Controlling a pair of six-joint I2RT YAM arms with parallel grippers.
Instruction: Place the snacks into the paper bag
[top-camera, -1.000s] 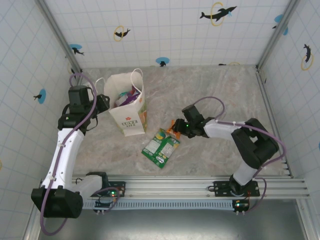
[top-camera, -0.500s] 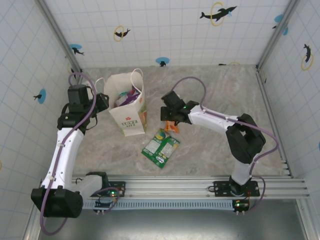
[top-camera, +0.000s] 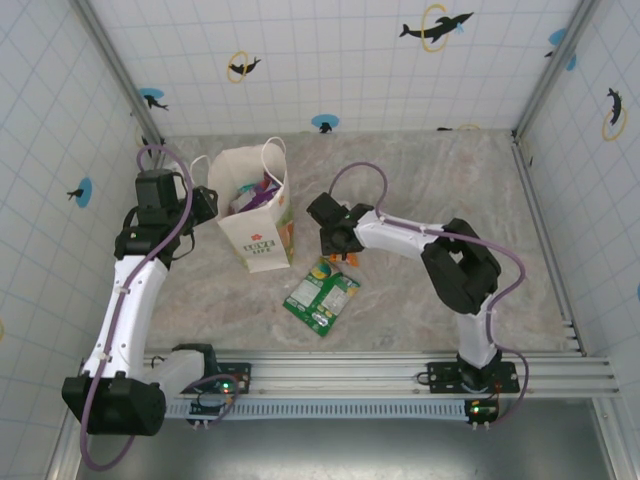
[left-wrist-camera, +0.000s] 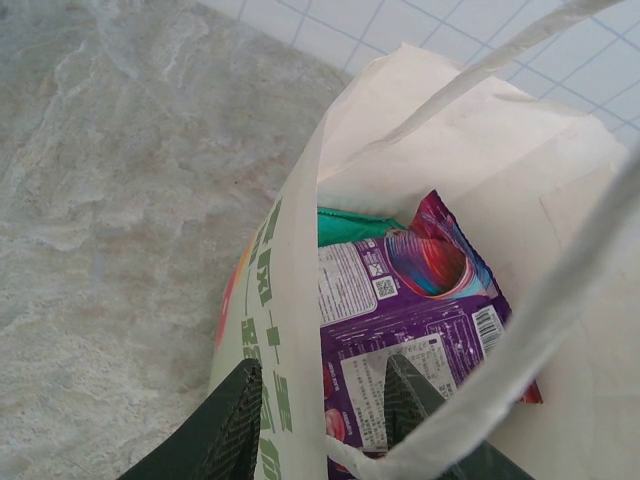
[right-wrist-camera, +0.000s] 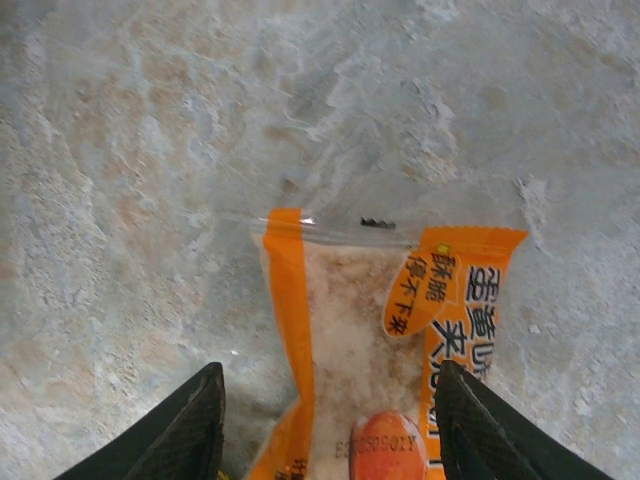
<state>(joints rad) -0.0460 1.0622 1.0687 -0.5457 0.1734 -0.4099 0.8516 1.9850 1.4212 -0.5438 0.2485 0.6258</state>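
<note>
the paper bag (top-camera: 258, 235) stands upright on the worktop (top-camera: 430, 180), towards the back left, with its mouth open. the left tool (top-camera: 205, 205) is at the bag's left rim. seen from the left wrist, its jaws sit partly apart astride the bag's printed wall (left-wrist-camera: 290, 300), 1 finger (left-wrist-camera: 235, 420) outside and the other over the contents. inside lie a purple packet (left-wrist-camera: 420, 320) and a teal packet (left-wrist-camera: 355, 225) beneath it. a white string handle (left-wrist-camera: 540, 300) crosses the opening.

the right tool (top-camera: 335, 245) is low, just right of the bag. its jaws stand wide with an orange packet (right-wrist-camera: 360, 340) lying flat on the worktop between them, not pinched. a green packet (top-camera: 320, 290) lies flat just in front of the orange one, near the bag's front corner.
</note>
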